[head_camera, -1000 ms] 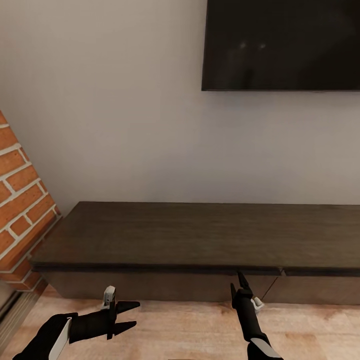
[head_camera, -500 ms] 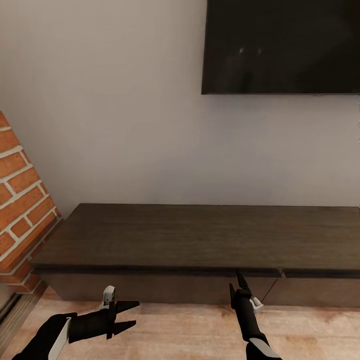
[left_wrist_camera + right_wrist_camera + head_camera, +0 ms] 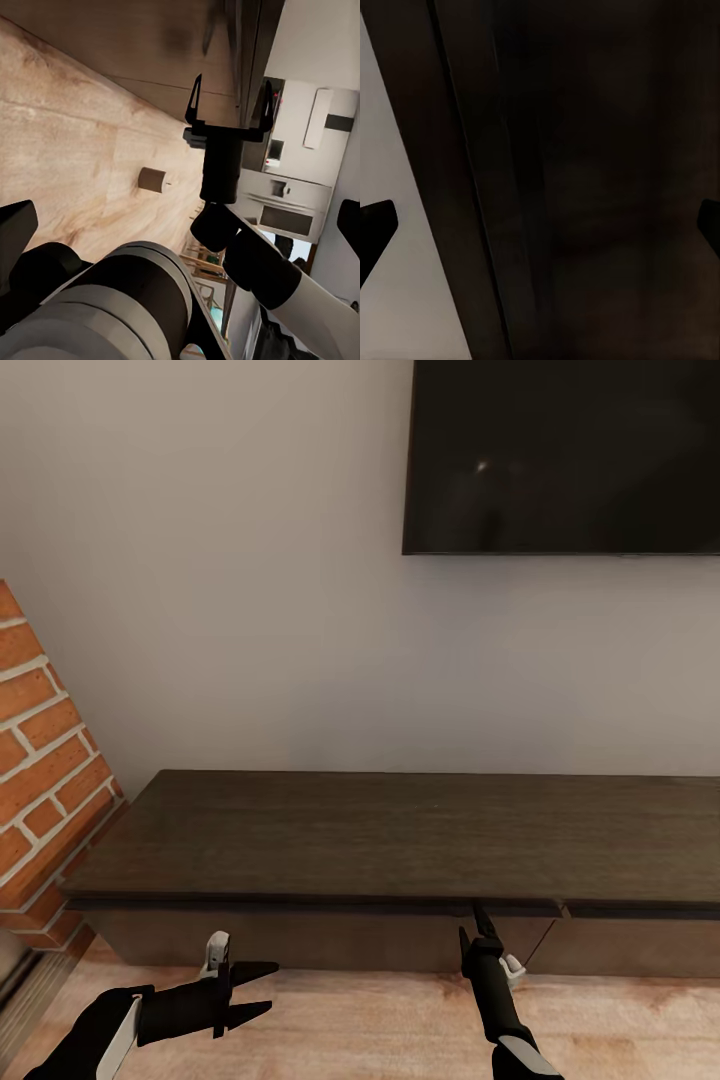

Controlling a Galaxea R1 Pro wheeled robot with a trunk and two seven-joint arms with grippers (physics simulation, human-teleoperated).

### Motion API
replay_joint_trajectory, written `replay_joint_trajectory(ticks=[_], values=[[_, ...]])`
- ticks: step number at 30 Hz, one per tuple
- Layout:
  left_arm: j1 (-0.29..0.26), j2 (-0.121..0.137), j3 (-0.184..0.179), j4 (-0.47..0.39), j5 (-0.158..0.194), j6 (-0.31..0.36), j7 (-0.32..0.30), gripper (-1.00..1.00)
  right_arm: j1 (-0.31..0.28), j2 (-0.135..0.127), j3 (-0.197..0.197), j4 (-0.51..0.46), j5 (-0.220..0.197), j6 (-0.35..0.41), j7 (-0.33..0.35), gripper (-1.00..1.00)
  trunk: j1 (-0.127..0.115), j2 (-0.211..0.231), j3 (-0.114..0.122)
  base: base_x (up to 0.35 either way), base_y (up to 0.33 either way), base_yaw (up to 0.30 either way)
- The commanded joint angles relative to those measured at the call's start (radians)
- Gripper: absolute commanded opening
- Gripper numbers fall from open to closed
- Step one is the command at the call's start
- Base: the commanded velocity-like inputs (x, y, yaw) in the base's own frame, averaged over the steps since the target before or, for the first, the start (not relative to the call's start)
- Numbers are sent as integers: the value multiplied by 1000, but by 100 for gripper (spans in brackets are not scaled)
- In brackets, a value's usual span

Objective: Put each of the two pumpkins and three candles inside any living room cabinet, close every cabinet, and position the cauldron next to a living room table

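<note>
Right gripper point(image 3: 478, 932), fingers spread and empty, reaches the long dark-brown wooden cabinet point(image 3: 400, 840) drawer front; opening it likely comes next. Left gripper point(image 3: 262, 990) hangs open.

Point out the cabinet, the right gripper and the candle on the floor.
cabinet point(image 3: 400, 835), head view, middle of its dark wooden top.
right gripper point(image 3: 474, 925), head view, midway between its fingertips, at the cabinet's front edge.
candle point(image 3: 152, 179), left wrist view, side of the stubby cylinder on the wood floor.
</note>
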Motion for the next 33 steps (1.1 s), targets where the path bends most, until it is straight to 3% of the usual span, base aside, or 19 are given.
replay_joint_trajectory(ticks=[1, 21, 22, 33], values=[[0, 0, 0, 0, 0, 0, 0, 100, 0, 0, 0, 0, 0, 0, 0, 100, 0, 0, 0, 0, 0, 0], [0, -2, -2, 0, 0, 0, 0, 100, 0, 0, 0, 0, 0, 1, -1, 100, 0, 0, 0, 28, 0, 0], [0, -2, -2, 0, 0, 0, 0, 100, 0, 0, 0, 0, 0, 1, -1, -100, 0, 0, 0, 0, 0, 0], [0, -2, -3, 0, -1, 0, 0, 100, 0, 0, 0, 0, 0, 3, -2, -100, 0, 0, 0, -12, 0, 0]])
